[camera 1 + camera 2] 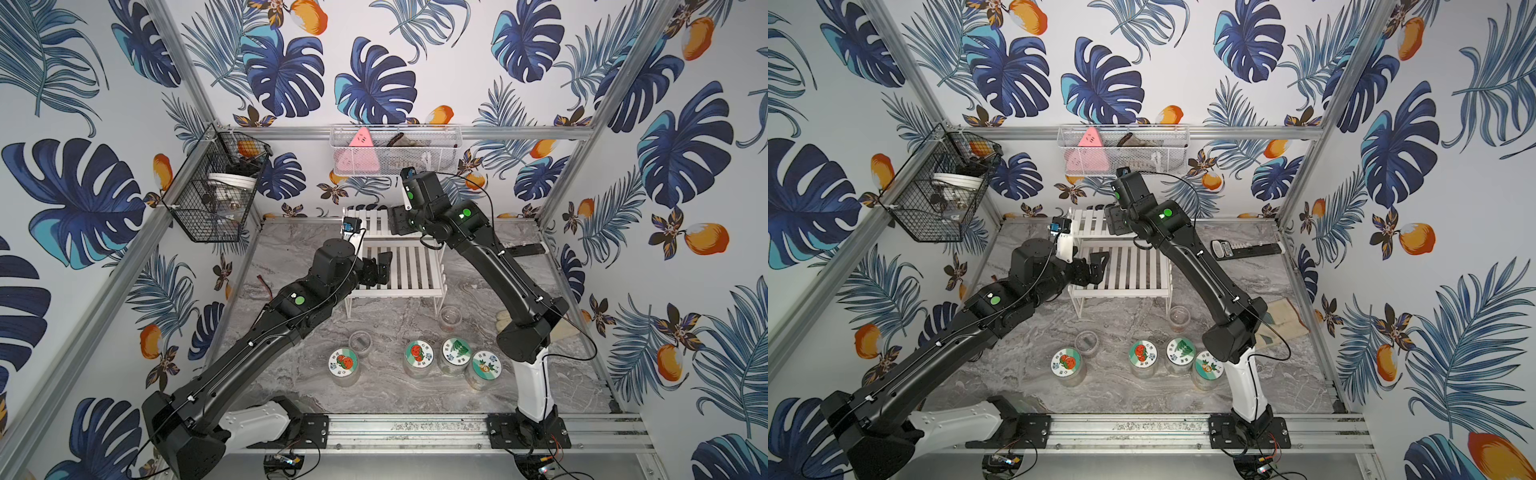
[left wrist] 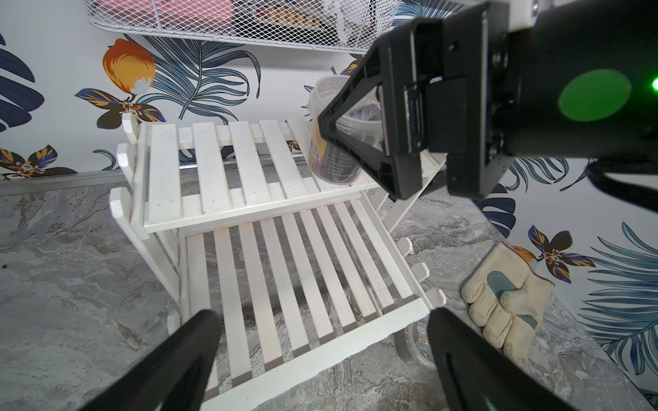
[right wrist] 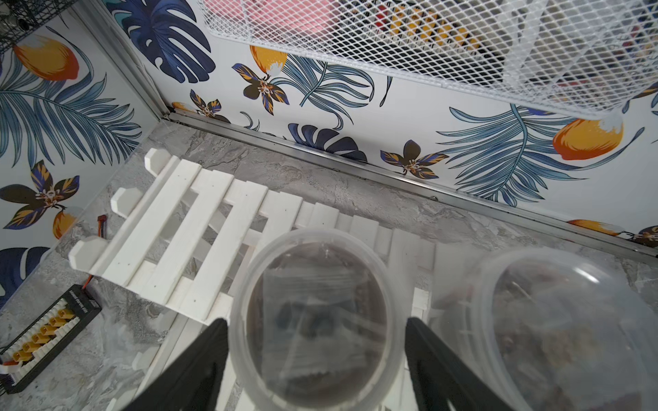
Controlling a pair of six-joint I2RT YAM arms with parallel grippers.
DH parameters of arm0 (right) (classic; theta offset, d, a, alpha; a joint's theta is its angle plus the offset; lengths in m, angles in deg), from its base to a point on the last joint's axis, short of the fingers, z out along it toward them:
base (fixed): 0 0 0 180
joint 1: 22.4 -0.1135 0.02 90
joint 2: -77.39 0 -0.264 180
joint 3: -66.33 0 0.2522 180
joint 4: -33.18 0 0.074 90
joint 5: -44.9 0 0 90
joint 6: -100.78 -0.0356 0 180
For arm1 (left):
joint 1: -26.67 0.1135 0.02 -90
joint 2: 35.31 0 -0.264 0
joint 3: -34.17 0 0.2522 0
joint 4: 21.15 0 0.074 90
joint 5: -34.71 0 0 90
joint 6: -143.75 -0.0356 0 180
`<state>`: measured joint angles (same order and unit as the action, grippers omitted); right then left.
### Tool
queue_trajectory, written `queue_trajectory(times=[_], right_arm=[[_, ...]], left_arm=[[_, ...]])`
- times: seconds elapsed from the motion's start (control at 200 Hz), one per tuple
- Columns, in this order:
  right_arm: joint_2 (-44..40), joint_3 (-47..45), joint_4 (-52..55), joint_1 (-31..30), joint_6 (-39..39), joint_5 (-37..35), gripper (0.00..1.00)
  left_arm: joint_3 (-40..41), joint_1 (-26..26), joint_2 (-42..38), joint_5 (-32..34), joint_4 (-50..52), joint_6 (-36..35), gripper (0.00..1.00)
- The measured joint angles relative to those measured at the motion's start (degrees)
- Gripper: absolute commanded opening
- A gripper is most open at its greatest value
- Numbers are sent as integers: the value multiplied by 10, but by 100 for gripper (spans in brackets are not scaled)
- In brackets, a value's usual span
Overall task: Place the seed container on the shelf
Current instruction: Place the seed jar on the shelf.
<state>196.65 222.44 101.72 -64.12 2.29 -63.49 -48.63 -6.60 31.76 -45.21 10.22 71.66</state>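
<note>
The shelf (image 1: pixel 409 270) (image 1: pixel 1133 270) is a small white slatted two-tier rack at the back of the table. A clear seed container (image 2: pixel 331 142) (image 3: pixel 313 320) stands upright at the right part of its upper tier. My right gripper (image 3: pixel 317 341) (image 1: pixel 397 220) straddles it, open, with a thin gap showing at each finger. In both top views the gripper hides the container. A second clear container (image 3: pixel 569 320) stands just beside it on the tier. My left gripper (image 2: pixel 322 320) (image 1: pixel 380 266) hangs open and empty over the lower tier's left front.
Several lidded jars with picture labels (image 1: pixel 419 357) and two open clear cups (image 1: pixel 360 343) stand on the marble table in front of the shelf. A glove (image 2: pixel 505 302) lies at the right. A black connector board (image 3: pixel 46 334), a black wire basket (image 1: pixel 216 187) and a white mesh basket (image 1: pixel 395 149) line the edges.
</note>
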Motion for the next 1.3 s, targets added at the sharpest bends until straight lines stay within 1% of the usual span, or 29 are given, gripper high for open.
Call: queue_trajectory(times=[0.115,0.21,0.31,0.385,0.445,0.55,0.691,0.846,0.966,1.056,1.131,1.301], right_arm=[[0,8,0,1,0,0,84],[0,13,0,1,0,1,88],[-6,19,1,1,0,8,88],[-27,12,1,1,0,12,89],[-60,-11,-1,4,0,18,89],[-128,-66,-19,18,-6,38,90],[-209,-159,-43,54,-26,74,92],[-302,-304,-78,99,-56,144,95],[-368,-413,-110,129,-77,179,96],[-397,-471,-121,150,-90,217,97],[-409,-507,-133,164,-102,226,97],[-428,-566,-144,169,-110,265,97]], left_arm=[[-2,2,0,-5,0,0,99],[-5,4,2,-7,0,0,99],[-18,6,8,-11,2,0,99],[-42,8,22,-16,9,-2,99],[-70,10,39,-25,21,-7,99],[-129,12,78,-37,47,-14,99],[-221,14,138,-41,95,-13,99],[-336,16,220,-41,161,10,98],[-393,16,263,-36,206,32,98],[-429,16,289,-23,234,33,99],[-469,15,314,-8,259,33,99],[-534,12,363,19,296,20,99]])
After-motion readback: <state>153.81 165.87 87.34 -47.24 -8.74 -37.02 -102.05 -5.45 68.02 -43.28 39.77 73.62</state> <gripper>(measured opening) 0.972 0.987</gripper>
